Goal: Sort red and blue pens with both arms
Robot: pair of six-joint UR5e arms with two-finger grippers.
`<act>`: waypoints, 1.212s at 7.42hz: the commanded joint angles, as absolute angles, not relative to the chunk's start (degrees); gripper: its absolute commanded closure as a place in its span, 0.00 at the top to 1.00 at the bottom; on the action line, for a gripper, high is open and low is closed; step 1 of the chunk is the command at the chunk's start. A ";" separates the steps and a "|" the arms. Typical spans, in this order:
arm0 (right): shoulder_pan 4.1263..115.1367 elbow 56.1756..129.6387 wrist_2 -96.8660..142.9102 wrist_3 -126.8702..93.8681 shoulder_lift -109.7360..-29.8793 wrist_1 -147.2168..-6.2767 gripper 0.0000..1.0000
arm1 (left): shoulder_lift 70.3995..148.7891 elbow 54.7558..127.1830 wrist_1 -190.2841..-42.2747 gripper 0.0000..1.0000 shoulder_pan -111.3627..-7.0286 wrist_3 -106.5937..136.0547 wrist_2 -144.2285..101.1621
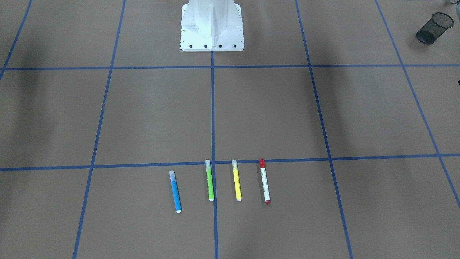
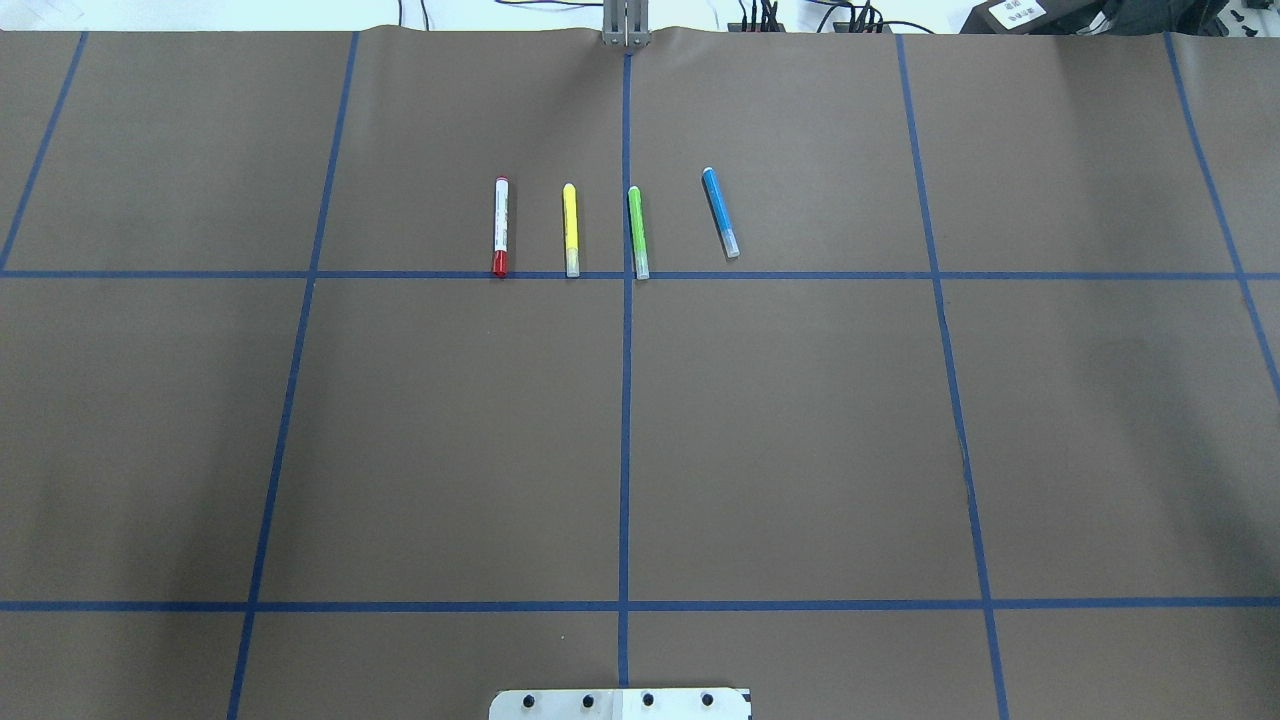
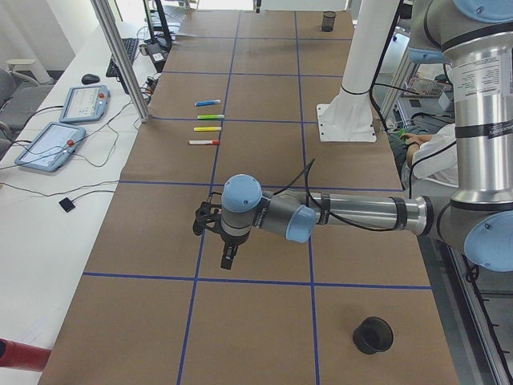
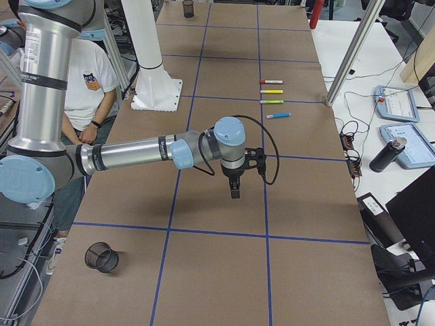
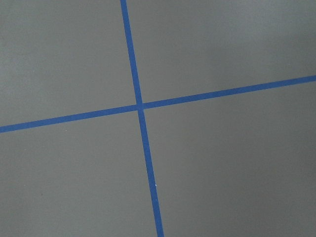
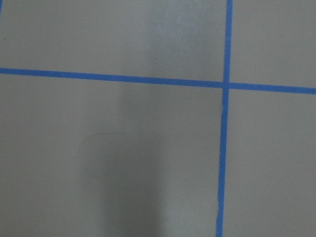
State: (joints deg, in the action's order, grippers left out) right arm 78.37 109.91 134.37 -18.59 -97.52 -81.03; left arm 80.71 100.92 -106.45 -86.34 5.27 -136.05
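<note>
The red pen [image 2: 501, 226] and blue pen [image 2: 720, 213] lay ungrasped, nothing sorted; whether the left pincer [image 3: 228, 258] or right pincer [image 4: 234, 191] was spread, we couldn't tell.

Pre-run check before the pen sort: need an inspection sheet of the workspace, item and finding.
Surface: table covered in brown paper with a blue tape grid.
Job's things: blue pen and red pen lie at opposite ends of one row, blue towards the robot's right; neither is gripped.
Clutter: green marker and yellow marker lie between them; left-end mesh cup, right-end mesh cup.
Grippers: left gripper and right gripper hang over bare table away from the pens; cannot tell open or shut.
Cables: a black cable loops off each wrist.
Surroundings: seated person behind the white pedestal; tablets on the side bench.
</note>
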 commanded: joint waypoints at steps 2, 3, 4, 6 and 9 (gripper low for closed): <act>64.29 109.69 129.13 -35.29 -84.07 -80.77 0.98 | 81.21 100.63 -106.53 1.00 -83.76 5.54 -136.14; 57.98 109.77 123.28 -38.29 -80.89 -80.86 0.98 | 81.56 101.07 -106.96 1.00 -81.85 9.71 -136.06; 54.18 107.08 122.09 -44.41 -75.03 -81.29 0.95 | 83.04 102.64 -107.22 1.00 -77.65 14.19 -135.27; 49.06 99.27 120.33 -51.74 -64.65 -80.95 0.92 | 87.78 102.74 -107.23 1.00 -74.20 19.05 -133.26; 47.29 85.91 117.95 -51.68 -52.34 -80.42 0.89 | 90.96 102.40 -106.79 1.00 -69.18 19.86 -131.84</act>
State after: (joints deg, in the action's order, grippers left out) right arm 47.72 91.96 118.59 -51.54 -57.91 -80.58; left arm 89.93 102.61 -106.91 -71.09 19.57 -132.22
